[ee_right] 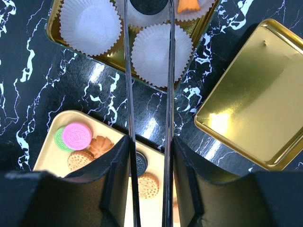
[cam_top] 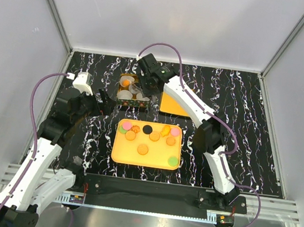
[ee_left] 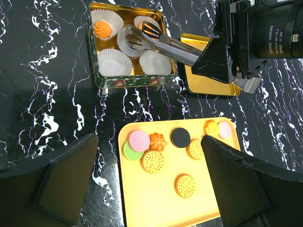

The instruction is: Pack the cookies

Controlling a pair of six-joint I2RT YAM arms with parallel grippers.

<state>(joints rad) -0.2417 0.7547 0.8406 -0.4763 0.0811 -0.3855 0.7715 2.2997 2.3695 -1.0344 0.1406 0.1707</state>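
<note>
Over the gold tin (ee_left: 135, 82), tongs (ee_left: 165, 45) clenched in right jaws, lid (ee_left: 203, 84) beside, left jaws released above cookies (ee_left: 152, 161) on tray (ee_left: 156, 203).

Your tongs (ee_left: 165, 45) are polished bare metal, mirror-bright. You'll see the tin (ee_left: 135, 81) and its lid (ee_right: 251, 94) are glossy gold metal, the paper cups (ee_right: 90, 23) matt, crinkled white. The cookies (ee_left: 153, 161) look matt and embossed, the tray (ee_left: 156, 208) smooth satin plastic, the marbled tabletop (ee_left: 47, 71) glossy black
</note>
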